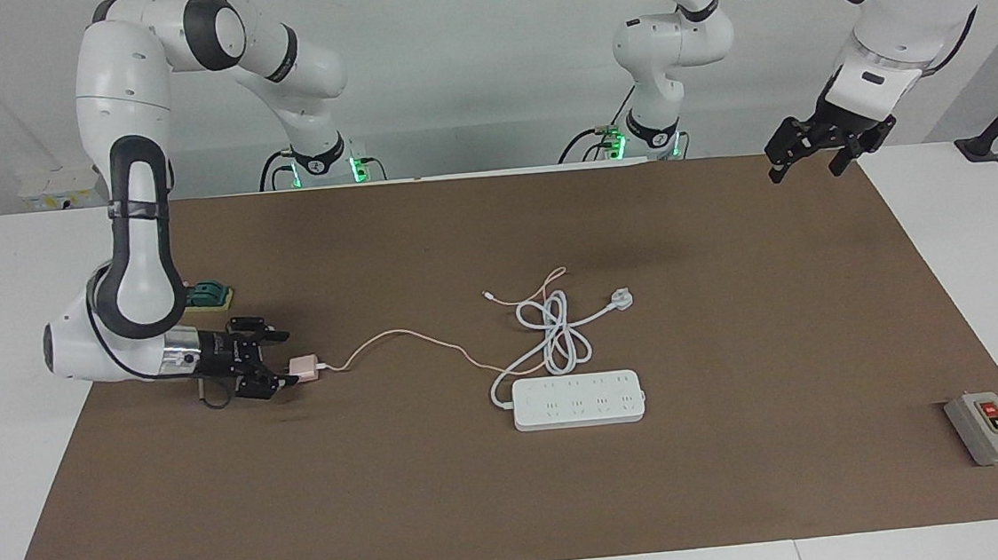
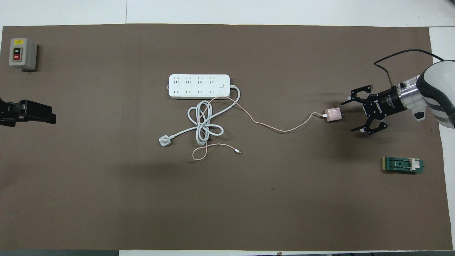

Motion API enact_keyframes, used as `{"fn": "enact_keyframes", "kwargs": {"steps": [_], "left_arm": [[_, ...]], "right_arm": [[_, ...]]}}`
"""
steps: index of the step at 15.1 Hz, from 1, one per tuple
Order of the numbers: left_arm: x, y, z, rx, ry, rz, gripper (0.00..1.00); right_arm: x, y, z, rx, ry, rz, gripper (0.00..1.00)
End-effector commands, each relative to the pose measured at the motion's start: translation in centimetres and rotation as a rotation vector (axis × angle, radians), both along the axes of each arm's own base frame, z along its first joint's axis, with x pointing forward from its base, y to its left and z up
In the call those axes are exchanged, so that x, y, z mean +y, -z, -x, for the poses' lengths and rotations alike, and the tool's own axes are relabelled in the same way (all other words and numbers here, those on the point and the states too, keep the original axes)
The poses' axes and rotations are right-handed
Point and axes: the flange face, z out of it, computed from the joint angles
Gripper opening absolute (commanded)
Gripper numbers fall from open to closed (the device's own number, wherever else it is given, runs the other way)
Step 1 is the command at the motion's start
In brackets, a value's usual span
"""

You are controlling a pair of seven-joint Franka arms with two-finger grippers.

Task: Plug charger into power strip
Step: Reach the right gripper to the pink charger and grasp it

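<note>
Reaching for the charger [image 2: 333, 115] is the step in hand. By the overhead view's clock, it lies flat on the mat [image 2: 106, 199] at about four o'clock from the strip [image 2: 199, 86], well apart from it. Its prongs point to three o'clock and its pink cable [image 2: 280, 129] trails off at nine. The right gripper [image 2: 347, 117] lies low at three o'clock of the charger. Its fingers are spread wide and hold nothing, with their tips just at the prong end. Whether a tip touches the charger I cannot tell.

Next, I judge, the fingers must slide on past the prongs to straddle the pink body and then pinch it. After that comes a lift, a turn to point the prongs down, and a carry toward ten o'clock to a socket.

The left gripper [image 1: 805, 169] waits, fingers apart and empty, above the mat's edge at its own arm's end.

A coiled white cord [image 2: 204, 124] with its plug [image 2: 164, 141] lies at six o'clock of the strip, and the pink cable crosses it there. That tangle may drag on the carry. A green block [image 2: 402, 165] at five o'clock of the right gripper and a grey switch box [image 2: 22, 54] in the ten o'clock corner are both out of the way.
</note>
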Motion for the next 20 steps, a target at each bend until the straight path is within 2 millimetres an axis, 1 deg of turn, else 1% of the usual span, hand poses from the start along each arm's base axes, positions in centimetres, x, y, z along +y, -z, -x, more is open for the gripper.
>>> {"fn": "enact_keyframes", "kwargs": {"steps": [1, 2, 3, 4, 5, 6, 7, 10, 11, 12, 13, 14, 16, 17, 19, 20], "left_arm": [[0.2, -0.5, 0.5, -0.003, -0.011, 0.009, 1.00], [0.2, -0.5, 0.5, -0.003, -0.011, 0.009, 1.00], [0.2, -0.5, 0.5, -0.003, -0.011, 0.009, 1.00], [0.2, -0.5, 0.5, -0.003, -0.011, 0.009, 1.00], [0.2, -0.5, 0.5, -0.003, -0.011, 0.009, 1.00], [0.2, -0.5, 0.5, -0.003, -0.011, 0.009, 1.00], [0.2, -0.5, 0.5, -0.003, -0.013, 0.009, 1.00], [0.2, -0.5, 0.5, -0.003, -0.011, 0.009, 1.00], [0.2, -0.5, 0.5, -0.003, -0.011, 0.009, 1.00], [0.2, -0.5, 0.5, -0.003, -0.011, 0.009, 1.00], [0.2, -0.5, 0.5, -0.003, -0.011, 0.009, 1.00], [0.2, -0.5, 0.5, -0.003, -0.013, 0.009, 1.00], [0.2, -0.5, 0.5, -0.003, -0.013, 0.009, 1.00], [0.2, -0.5, 0.5, -0.003, -0.011, 0.009, 1.00], [0.2, -0.5, 0.5, -0.003, -0.011, 0.009, 1.00], [0.2, -0.5, 0.5, -0.003, -0.011, 0.009, 1.00]], "right_arm": [[0.4, -0.1, -0.3, -0.026, 0.009, -0.022, 1.00], [0.3, 0.0, -0.4, -0.032, 0.008, -0.020, 1.00], [0.4, 0.1, -0.3, -0.051, -0.006, -0.021, 0.94], [0.4, 0.5, -0.2, -0.078, -0.021, -0.019, 0.58], [0.3, 1.4, 0.3, -0.103, -0.036, -0.015, 0.39], [-0.2, 2.3, 0.8, -0.133, -0.049, -0.009, 0.11], [-0.3, 2.5, 0.9, -0.153, -0.060, -0.008, 0.00], [-0.3, 2.2, 0.8, -0.152, -0.059, -0.012, 0.00], [-0.1, 1.5, 0.4, -0.148, -0.057, -0.010, 0.00], [0.1, 0.4, -0.2, -0.144, -0.052, -0.011, 0.00], [0.8, -1.1, -1.0, -0.136, -0.052, -0.011, 0.00], [1.7, -1.9, -1.6, -0.127, -0.055, -0.010, 0.00], [1.7, -1.9, -1.6, -0.122, -0.052, -0.010, 0.00], [1.9, -2.4, -1.7, -0.111, -0.052, -0.016, 0.00], [2.4, -4.3, -2.8, -0.093, -0.036, -0.012, 0.00], [3.4, -5.9, -3.6, -0.077, -0.037, -0.015, 0.00]]}}
